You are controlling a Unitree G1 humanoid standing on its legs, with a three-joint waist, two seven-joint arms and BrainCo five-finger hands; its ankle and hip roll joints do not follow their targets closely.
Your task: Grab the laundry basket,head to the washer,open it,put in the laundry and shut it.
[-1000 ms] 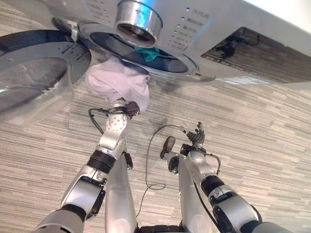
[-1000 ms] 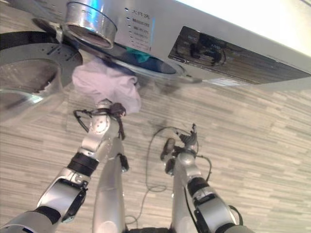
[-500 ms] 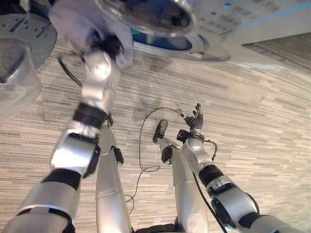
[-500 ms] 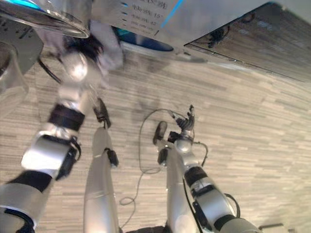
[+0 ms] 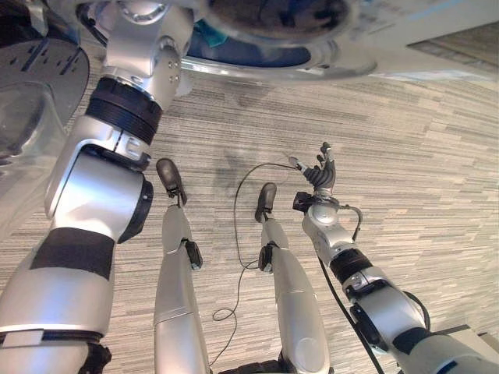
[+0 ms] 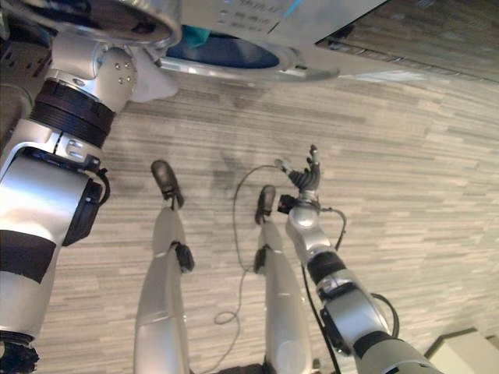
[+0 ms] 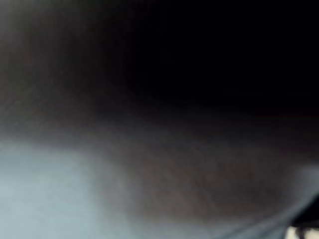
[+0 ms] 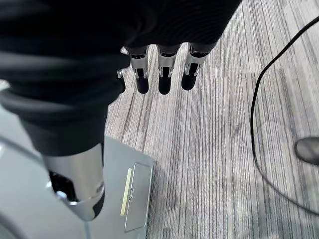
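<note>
Reaching up into the washer's round opening (image 6: 222,54), left arm goes in past the wrist; its hand is hidden inside, so finger state cannot be told. Pale cloth (image 6: 156,82) bunches at the opening's rim beside that wrist; teal laundry (image 6: 195,35) lies inside. Washer door (image 5: 35,101) hangs open beside the opening. Right hand (image 5: 321,173) held well below the opening, fingers straight and relaxed, holding nothing.

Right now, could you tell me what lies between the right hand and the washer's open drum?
Bare striped carpet, as the left eye view shows, lies between the right hand and the washer's drum opening.
</note>
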